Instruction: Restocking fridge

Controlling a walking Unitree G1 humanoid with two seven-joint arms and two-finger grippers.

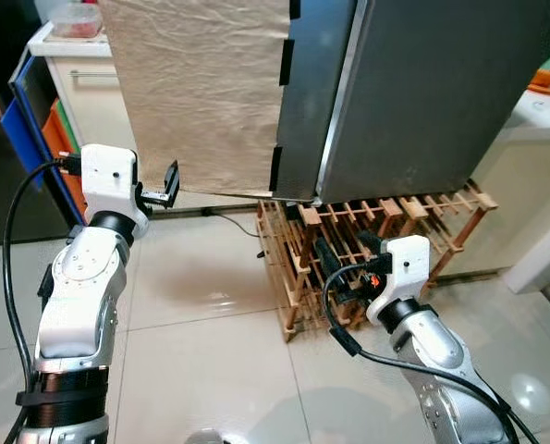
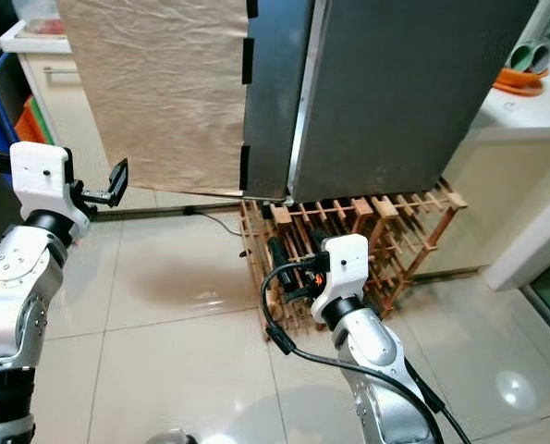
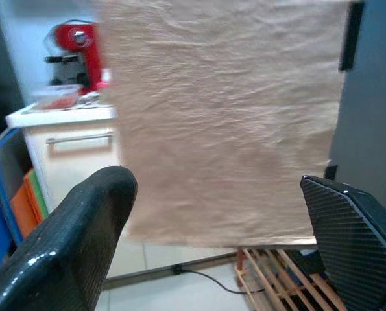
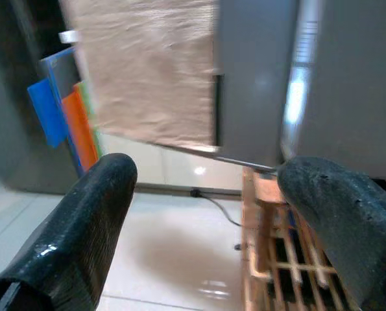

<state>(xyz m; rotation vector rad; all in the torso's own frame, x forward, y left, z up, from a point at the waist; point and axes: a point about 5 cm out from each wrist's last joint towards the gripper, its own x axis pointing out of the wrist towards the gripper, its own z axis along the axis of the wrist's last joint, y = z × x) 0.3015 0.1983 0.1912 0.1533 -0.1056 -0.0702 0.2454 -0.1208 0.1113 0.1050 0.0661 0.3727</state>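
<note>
My right hand [image 2: 288,273] hangs low over the tiled floor [image 1: 210,324], fingers spread wide, holding nothing, just before the wooden slatted rack [image 1: 348,250]. My left hand [image 1: 166,188] is raised, fingers wide apart, empty, facing the crinkled tan paper sheet [image 1: 201,88] beside the tall grey fridge [image 1: 422,92], door partly open. White counter [image 3: 56,115] at far left.

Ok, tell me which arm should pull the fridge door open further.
Probably the left. The left pincer is raised, open and empty beside the paper-covered door. The right pincer hangs low, open, in front of the wooden rack below the fridge, and would need to reach up.
</note>
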